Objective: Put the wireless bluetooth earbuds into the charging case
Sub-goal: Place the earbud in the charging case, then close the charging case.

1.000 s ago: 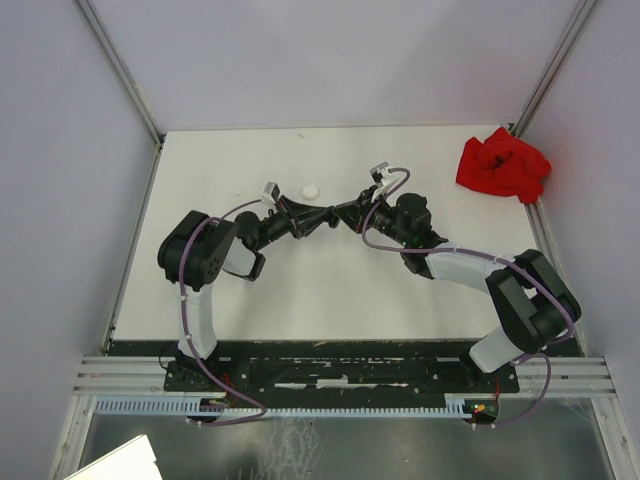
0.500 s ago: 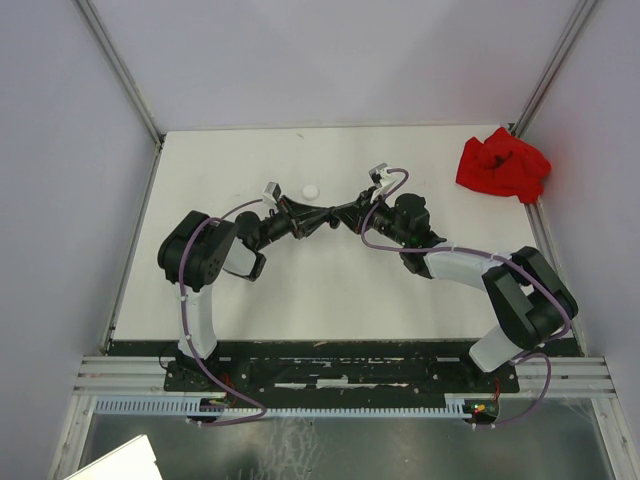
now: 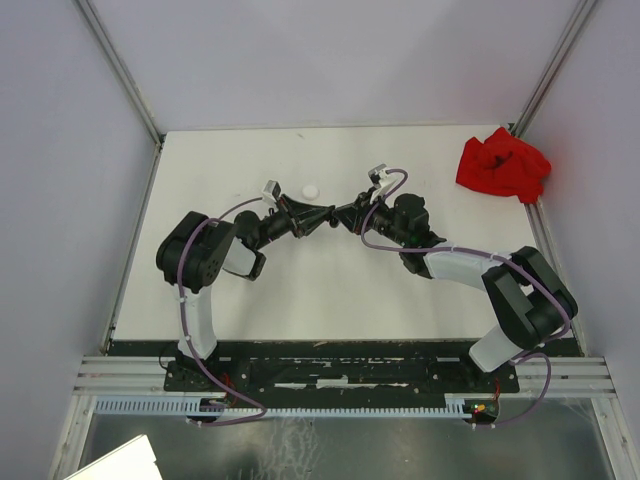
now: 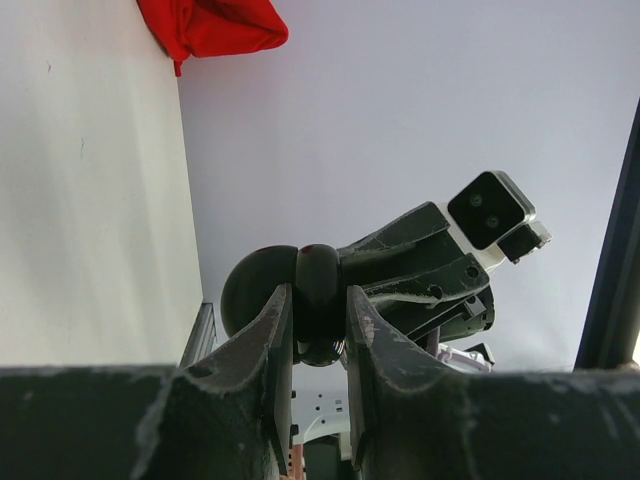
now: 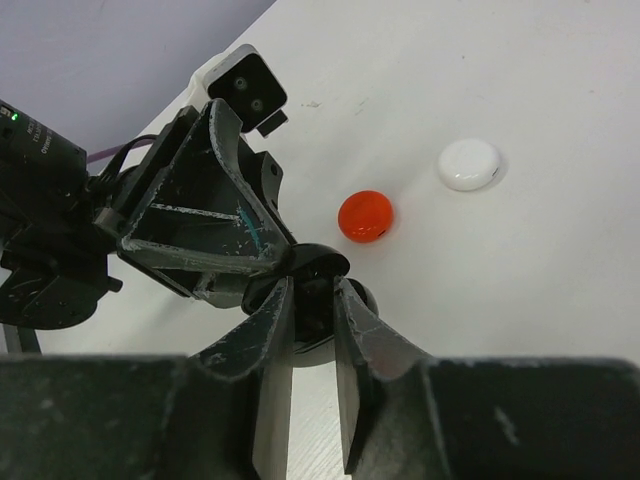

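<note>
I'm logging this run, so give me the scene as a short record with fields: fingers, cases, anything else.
left fingers: shut on black case
right fingers: opening around same black case
red case: lying on table, untouched
white case: lying on table, apart from red case
red cloth: table's far right corner
earbuds: none visible

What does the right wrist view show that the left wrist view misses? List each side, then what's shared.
Right wrist only: a red round case and a white round case, lying apart on the table. Left wrist only: the red cloth by the wall. Both: the black case, pinched by the left gripper while the right gripper opens around it, each view facing the other arm's gripper.
</note>
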`<state>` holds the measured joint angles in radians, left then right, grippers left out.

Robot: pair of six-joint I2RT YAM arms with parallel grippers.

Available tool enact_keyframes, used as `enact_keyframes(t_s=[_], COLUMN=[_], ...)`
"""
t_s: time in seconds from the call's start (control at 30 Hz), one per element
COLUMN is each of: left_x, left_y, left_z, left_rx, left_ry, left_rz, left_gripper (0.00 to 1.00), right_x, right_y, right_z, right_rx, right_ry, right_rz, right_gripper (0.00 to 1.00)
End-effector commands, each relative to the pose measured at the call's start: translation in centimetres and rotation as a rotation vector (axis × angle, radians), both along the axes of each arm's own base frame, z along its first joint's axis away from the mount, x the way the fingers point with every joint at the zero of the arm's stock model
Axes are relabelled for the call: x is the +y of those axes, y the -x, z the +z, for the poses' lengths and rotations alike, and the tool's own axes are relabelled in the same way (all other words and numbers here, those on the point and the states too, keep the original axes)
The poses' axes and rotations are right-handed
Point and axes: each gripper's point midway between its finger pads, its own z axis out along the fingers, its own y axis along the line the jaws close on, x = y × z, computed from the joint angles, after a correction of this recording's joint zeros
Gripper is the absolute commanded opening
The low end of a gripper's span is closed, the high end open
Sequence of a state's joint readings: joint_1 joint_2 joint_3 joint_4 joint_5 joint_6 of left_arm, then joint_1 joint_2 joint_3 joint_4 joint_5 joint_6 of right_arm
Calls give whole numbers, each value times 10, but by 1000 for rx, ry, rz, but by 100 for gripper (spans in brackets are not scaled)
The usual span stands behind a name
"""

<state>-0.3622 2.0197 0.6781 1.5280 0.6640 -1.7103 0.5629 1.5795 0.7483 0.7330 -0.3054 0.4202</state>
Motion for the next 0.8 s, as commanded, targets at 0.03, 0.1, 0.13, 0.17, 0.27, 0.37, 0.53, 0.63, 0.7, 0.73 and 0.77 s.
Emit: enact_keyframes(t_s=[0.03,0.1,0.13,0.17,0.27,0.37,0.53,0.63,0.7,0.73,0.77], left_x=[4,4,4,4,5,6,11,16,17,18,18], left_y=[16,16,15,15,13,12,9,3,-2,-4,-6], left_z=[60,58,57,56,52,50,51,51,50,48,45], left_rx=[-220,-216,-212,-208,-195,-187,-161,-113,-78,-60,-36], left_ry=[107,106,105,104,104,104,119,142,140,134,126], left_rz=[-12,-11,-9,-6,5,14,58,109,140,157,177], left_gripper=[3,3,3,3,3,3,3,3,3,3,3], right_x=[-3,-6,-7,-10,-19,-29,-59,-70,-72,-71,-69], right_y=[0,-1,0,0,4,8,-1,1,2,3,3], right_z=[18,29,36,44,63,68,38,21,10,5,-1], right_rx=[-57,-85,-100,-117,-163,-165,-21,15,26,27,27], right_ry=[-14,-25,-31,-38,-52,-21,150,235,288,313,338], right_rz=[-17,-33,-40,-50,-82,-110,-269,-329,-349,-350,-349], right_gripper=[36,42,45,48,54,57,63,67,70,72,73])
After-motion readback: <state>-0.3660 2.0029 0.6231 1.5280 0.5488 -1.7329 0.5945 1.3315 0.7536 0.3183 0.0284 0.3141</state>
